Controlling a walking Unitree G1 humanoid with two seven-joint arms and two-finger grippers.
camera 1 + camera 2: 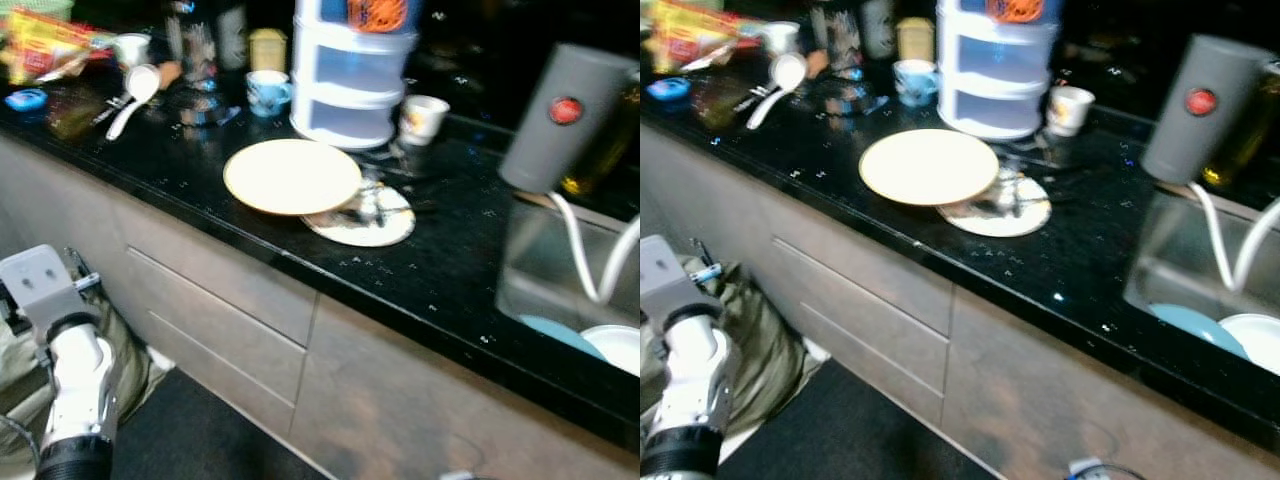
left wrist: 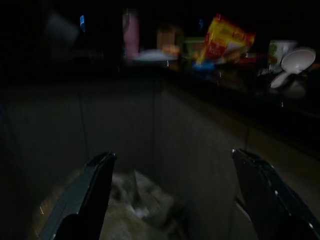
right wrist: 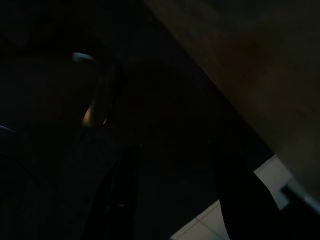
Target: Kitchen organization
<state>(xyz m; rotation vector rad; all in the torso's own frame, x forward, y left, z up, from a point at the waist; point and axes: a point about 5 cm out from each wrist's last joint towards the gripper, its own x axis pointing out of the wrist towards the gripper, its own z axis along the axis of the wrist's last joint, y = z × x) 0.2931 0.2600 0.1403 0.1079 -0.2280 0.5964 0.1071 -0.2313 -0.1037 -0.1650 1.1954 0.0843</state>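
On the black countertop [image 1: 180, 165] lies a cream plate [image 1: 292, 176]. Its right edge overlaps a dirty white plate [image 1: 370, 222] with cutlery on it. Behind them stand a white tiered container [image 1: 352, 80], a blue patterned cup [image 1: 267, 92] and a small cup [image 1: 423, 118]. A white spoon [image 1: 135, 90] lies at the far left. My left arm [image 1: 70, 370] hangs low in front of the cabinet. In the left wrist view, the left gripper [image 2: 172, 156] is open and holds nothing. My right gripper [image 3: 175, 147] is dim, its fingers apart over dark floor.
A sink [image 1: 545, 265] at the right holds a blue plate [image 1: 558, 334] and a white bowl [image 1: 616, 348]. A grey cylinder with a red dot [image 1: 565, 115] leans above it. Snack packets [image 1: 45, 45] crowd the far left. Grey drawers [image 1: 220, 290] front the counter. Olive cloth [image 1: 755, 340] lies on the floor.
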